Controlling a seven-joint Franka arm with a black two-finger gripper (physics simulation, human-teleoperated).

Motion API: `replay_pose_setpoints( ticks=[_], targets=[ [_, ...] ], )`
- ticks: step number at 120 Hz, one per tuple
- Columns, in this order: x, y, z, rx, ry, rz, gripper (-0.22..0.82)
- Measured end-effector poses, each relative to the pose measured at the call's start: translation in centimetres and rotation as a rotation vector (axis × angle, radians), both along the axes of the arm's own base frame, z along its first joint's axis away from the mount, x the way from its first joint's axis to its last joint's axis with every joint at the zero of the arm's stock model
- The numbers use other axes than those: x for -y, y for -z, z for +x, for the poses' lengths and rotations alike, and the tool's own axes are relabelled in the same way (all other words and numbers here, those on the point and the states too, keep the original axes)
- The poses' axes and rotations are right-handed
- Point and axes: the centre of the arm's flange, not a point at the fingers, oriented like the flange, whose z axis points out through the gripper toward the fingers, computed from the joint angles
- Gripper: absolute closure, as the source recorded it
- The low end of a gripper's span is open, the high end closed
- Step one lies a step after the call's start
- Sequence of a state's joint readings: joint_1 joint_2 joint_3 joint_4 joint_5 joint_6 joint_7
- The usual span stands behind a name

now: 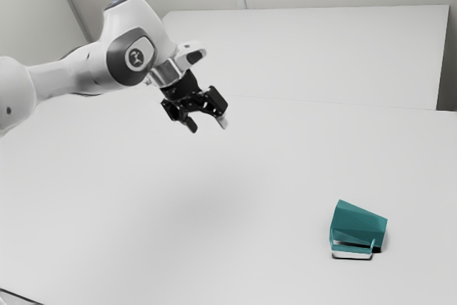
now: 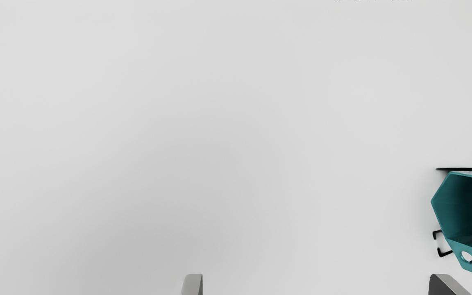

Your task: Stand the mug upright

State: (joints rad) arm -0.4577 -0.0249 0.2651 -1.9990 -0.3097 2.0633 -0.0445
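High over the table, my black gripper (image 1: 208, 125) hangs at the exterior view's upper left, its fingers spread with nothing between them. The teal faceted mug (image 1: 359, 225) lies on its side on the table toward the exterior view's lower right, well apart from the gripper. In the wrist view, the fingertips of the gripper (image 2: 315, 284) stand wide apart, and the mug (image 2: 465, 205) shows its dark open mouth and its handle, partly cut off by the picture's edge.
A wide, pale table (image 1: 214, 212) lies beneath the arm. Behind it stands a plain white panel (image 1: 307, 55), with light walls farther back. Thin black marks are visible beside the mug.
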Motion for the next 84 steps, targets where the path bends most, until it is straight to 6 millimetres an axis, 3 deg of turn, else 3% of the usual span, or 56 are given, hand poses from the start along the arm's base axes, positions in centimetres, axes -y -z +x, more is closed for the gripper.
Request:
replay_pose_setpoints(
  ticks=[22,45,65,84],
  targets=[
    [4.2,3.8,-0.1,-0.012,-0.014,-0.006,0.01],
    [9.6,6.1,-1.2,0.011,0.012,-0.018,0.01],
    [14.7,8.8,-5.0,0.002,0.054,-0.041,0.01],
    [16.3,10.1,-6.2,-0.001,0.040,-0.059,0.01]
  ],
)
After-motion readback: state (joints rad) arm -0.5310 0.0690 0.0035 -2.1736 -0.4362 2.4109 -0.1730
